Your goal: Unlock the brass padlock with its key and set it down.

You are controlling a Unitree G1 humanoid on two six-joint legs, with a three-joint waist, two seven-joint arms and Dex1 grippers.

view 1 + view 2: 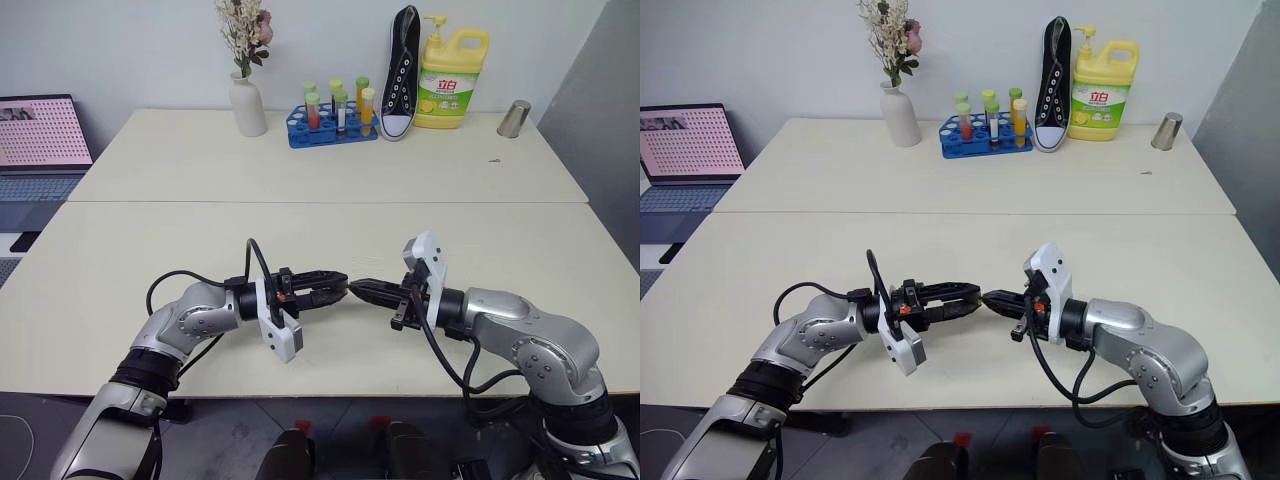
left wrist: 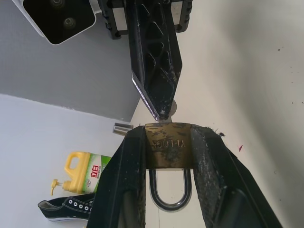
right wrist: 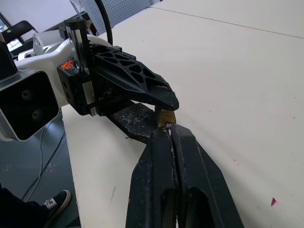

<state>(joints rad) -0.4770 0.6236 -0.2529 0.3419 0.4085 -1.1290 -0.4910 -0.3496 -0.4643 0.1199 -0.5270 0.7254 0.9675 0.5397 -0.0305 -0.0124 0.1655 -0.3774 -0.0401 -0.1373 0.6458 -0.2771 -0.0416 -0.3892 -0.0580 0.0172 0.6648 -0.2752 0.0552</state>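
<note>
The small golden-brass padlock [image 2: 168, 145] with silver shackle sits clamped between the left gripper [image 1: 338, 291] fingers, above the cream table [image 1: 300, 240]. The right gripper [image 1: 362, 290], level and pressed closed, meets its keyhole end, pinching a thin silvery key [image 2: 167, 113].

Clamped between the left gripper's [image 2: 168, 156] matt black plastic fingers [image 2: 216, 180], scuffed and dusty, the brass padlock [image 2: 168, 148] looks dull golden metal; its shackle [image 2: 169, 202] is polished silvery steel. A thin silvery sliver at the right gripper's [image 2: 164, 114] tip is possibly the key [image 2: 173, 107].
</note>
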